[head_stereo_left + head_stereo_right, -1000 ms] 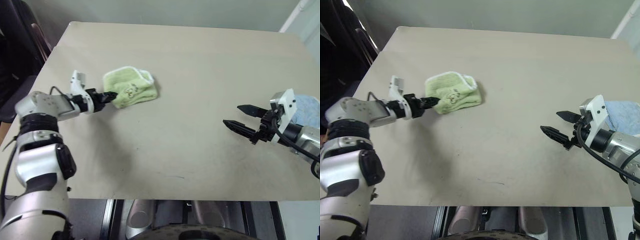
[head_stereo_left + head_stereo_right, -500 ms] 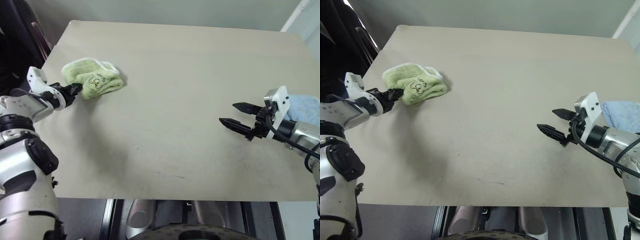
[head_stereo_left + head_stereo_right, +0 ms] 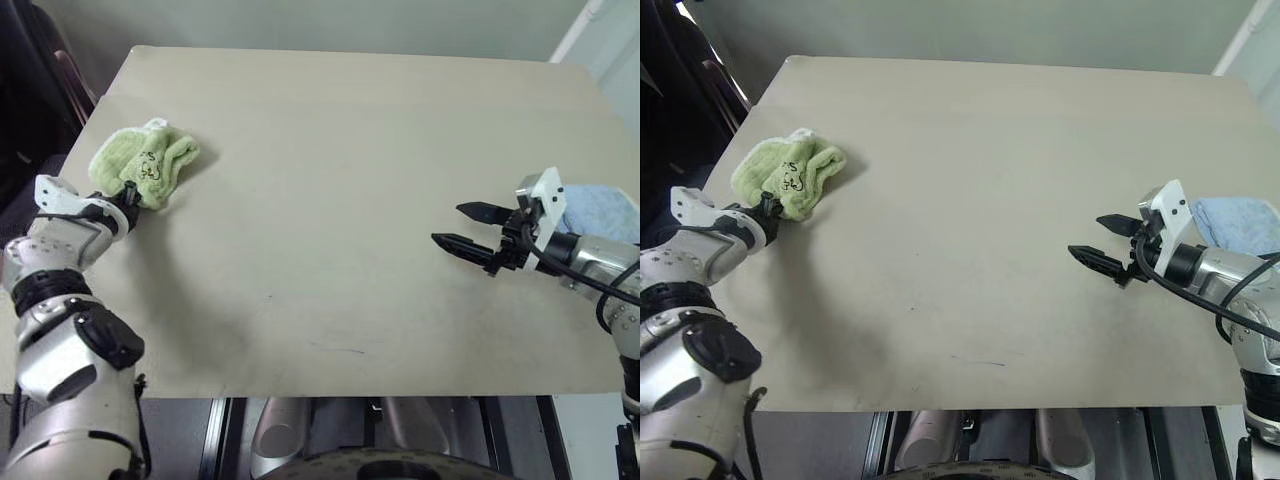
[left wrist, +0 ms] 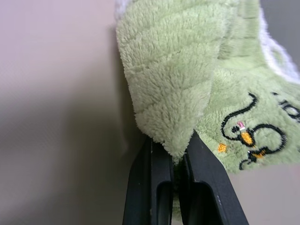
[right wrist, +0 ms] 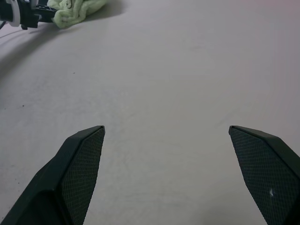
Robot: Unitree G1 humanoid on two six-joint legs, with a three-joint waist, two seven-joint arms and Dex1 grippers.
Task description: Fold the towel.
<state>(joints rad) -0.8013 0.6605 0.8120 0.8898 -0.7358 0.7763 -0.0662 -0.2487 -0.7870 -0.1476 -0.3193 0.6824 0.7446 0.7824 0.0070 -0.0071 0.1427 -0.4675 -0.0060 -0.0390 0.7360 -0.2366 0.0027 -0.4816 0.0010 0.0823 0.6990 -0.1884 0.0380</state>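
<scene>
Green terry cloth, bunched into a soft lump, was the light green towel with the thin white stitched edging (image 3: 143, 166), and it lay on the beige desk (image 3: 340, 200) at the upper left of the frame, close to the desk's left edge. The left gripper (image 3: 128, 197) sat at the towel's lower edge, clenched on a thick fold of pile; the left wrist view showed the two black fingers (image 4: 152, 187) pinching that fold tight, with a small embroidered bee just beside them.

From that gripper the bundle stretched up and a little to the right in the frame, its long axis slanting the same way the gripper pointed. The right gripper (image 3: 472, 238) hung at the right middle of the frame, well apart from the towel, its jaws spread wide and grasping nothing. A light blue folded cloth (image 3: 600, 210) rested just behind it at the desk's right edge.

By my reckoning the left arm was plainly the nearer one, and any spreading of the bundle would have to start from its hold, since most of the bare desk lay between the towel and the other arm.
</scene>
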